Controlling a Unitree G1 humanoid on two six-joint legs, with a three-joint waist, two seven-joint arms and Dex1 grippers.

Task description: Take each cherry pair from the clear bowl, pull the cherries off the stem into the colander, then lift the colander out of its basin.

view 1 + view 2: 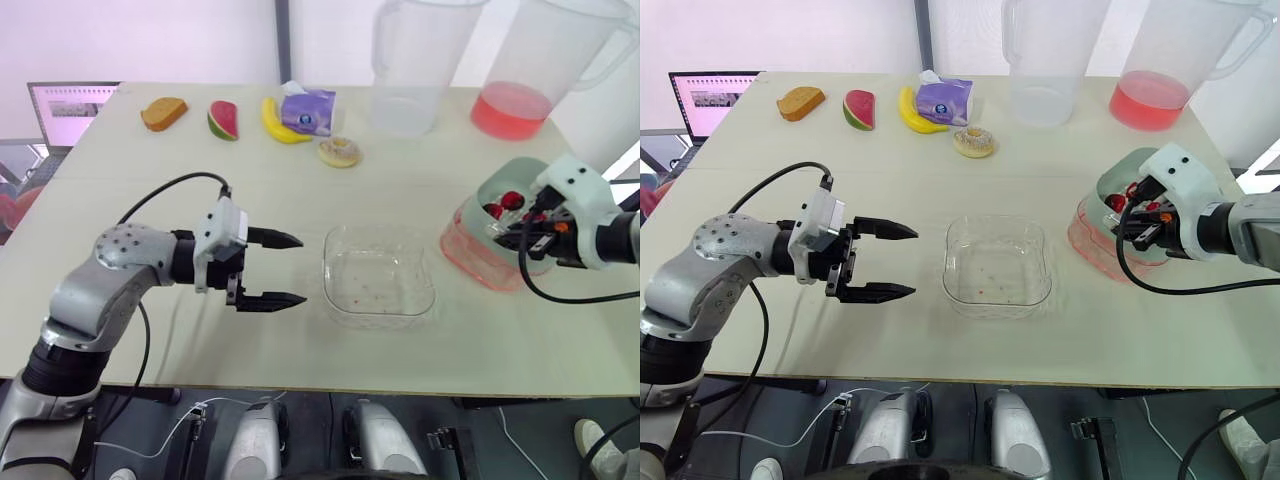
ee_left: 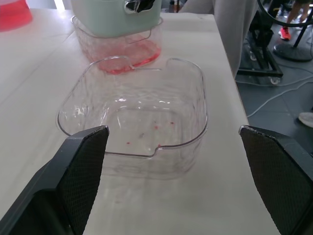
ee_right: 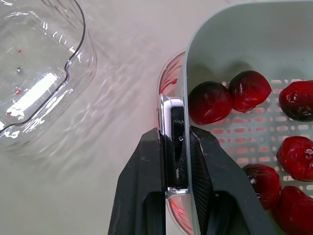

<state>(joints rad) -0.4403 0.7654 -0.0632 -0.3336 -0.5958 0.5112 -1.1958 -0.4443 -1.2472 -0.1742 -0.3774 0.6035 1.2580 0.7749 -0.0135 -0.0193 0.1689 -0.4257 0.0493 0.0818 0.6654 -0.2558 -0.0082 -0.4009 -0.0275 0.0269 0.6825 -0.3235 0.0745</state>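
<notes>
Across the counter (image 1: 180, 190), the head views show the clear bowl (image 1: 378, 275) near the front edge at centre, empty apart from a few red specks. Left pincer (image 1: 290, 268) hovers just left of the bowl, above the counter, with its fingers spread wide and nothing between them. To the right is the pale green colander (image 1: 505, 172), partly lifted out of its pink basin (image 1: 465, 252), with cherries (image 1: 512, 200) lying in the colander. Right pincer (image 1: 515, 236) is at the colander's near rim. Along the far side stand a bread slice (image 1: 163, 113), a watermelon wedge (image 1: 223, 120), a banana (image 1: 280, 125), a purple packet (image 1: 308, 110), a doughnut (image 1: 340, 152), a clear-water pitcher (image 1: 410, 60) and a red-liquid pitcher (image 1: 540, 70).

Left wrist view: both black fingers (image 2: 83, 166) stand far apart on either side of the bowl, touching nothing. Colander and basin lie beyond the bowl.

Right wrist view: the fingers (image 3: 146, 186) are closed tight on a shiny tab (image 3: 168, 117) at the colander's rim, one finger outside the wall and one inside. Six dark red cherries rest loose on the slotted floor. The colander is held partly lifted out of the basin, and the bowl stands apart from it.
</notes>
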